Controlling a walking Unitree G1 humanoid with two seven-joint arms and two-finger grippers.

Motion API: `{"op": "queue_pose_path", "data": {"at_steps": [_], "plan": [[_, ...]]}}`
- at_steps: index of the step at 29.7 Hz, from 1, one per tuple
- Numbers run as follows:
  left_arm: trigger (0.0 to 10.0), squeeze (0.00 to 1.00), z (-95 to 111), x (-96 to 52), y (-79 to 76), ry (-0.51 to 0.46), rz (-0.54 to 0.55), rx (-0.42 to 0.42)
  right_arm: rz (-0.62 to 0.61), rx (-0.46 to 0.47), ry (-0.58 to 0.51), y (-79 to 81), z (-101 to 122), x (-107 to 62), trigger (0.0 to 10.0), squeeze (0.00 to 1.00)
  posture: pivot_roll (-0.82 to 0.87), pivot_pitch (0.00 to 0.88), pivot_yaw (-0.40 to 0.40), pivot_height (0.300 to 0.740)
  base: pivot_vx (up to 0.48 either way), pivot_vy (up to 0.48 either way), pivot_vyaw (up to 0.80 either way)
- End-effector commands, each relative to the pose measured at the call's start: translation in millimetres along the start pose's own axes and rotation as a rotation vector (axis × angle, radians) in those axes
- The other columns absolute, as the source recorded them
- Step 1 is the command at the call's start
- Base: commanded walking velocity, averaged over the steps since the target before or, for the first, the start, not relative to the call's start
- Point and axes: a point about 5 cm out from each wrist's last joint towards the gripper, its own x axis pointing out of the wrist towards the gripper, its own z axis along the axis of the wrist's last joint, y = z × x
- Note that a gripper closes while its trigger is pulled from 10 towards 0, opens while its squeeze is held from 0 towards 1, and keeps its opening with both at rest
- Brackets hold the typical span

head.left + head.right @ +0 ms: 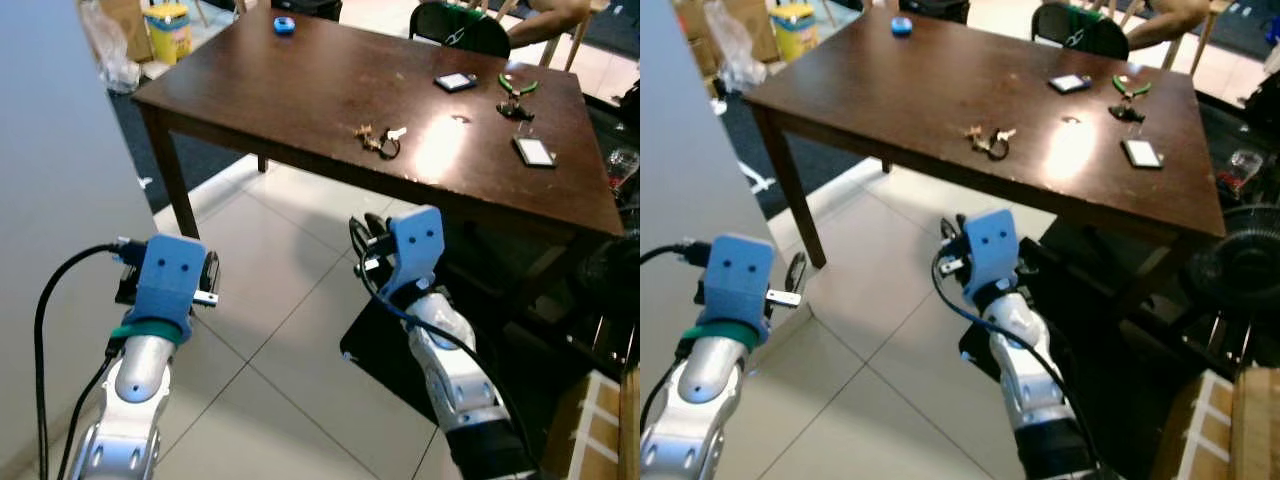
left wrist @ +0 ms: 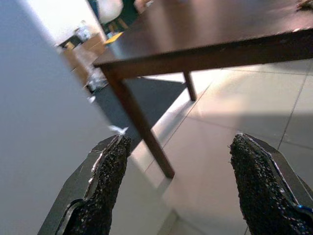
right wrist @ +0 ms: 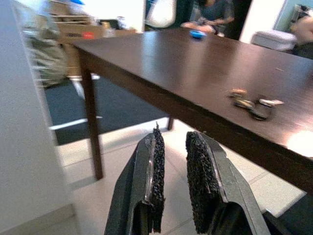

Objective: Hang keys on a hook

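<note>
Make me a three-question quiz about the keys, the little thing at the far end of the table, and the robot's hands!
1. Where are the keys?
A. On the floor tiles
B. On the brown table, near its front edge
C. Held by the robot

2. What colour is the small round thing at the far end of the table?
A. Blue
B. Red
C. White

3. How is the left end effector?
A. Shut tight
B. Gripping the keys
C. Open, with a wide gap

Answers: 1 B, the keys lie on the tabletop beyond the right end effector, which holds nothing. 2 A, it looks bright blue against the dark wood. 3 C, the left wrist view shows the two black fingers far apart with floor between them, while the right ones are nearly together.
</note>
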Motion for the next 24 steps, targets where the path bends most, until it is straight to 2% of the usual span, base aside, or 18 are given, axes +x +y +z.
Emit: {"op": "queue_pose_path", "data": {"at_steps": [1,10,24], "plan": [[10.0,0.0,0.9,-1.1,-4.9,-0.009,-0.015,-0.003,-0.023,-0.004,0.02,-6.8,-5.2,-3.8,10.0,0.0,-0.05,0.085,0.071,0.74,0.442,0.0,-0.8],[10.0,0.0,0.7,-0.9,-5.7,-0.013,-0.018,-0.004,-0.026,-0.013,0.015,-7.9,-4.6,-3.7,10.0,0.0,-0.05,0.084,0.07,0.74,0.44,0.0,-0.77],[10.0,0.0,1.5,-0.2,-6.9,-0.021,-0.018,-0.006,-0.019,-0.032,-0.007,-9.0,0.9,-0.8,10.0,0.0,-0.05,0.077,0.067,0.74,0.439,0.0,0.0]]}}
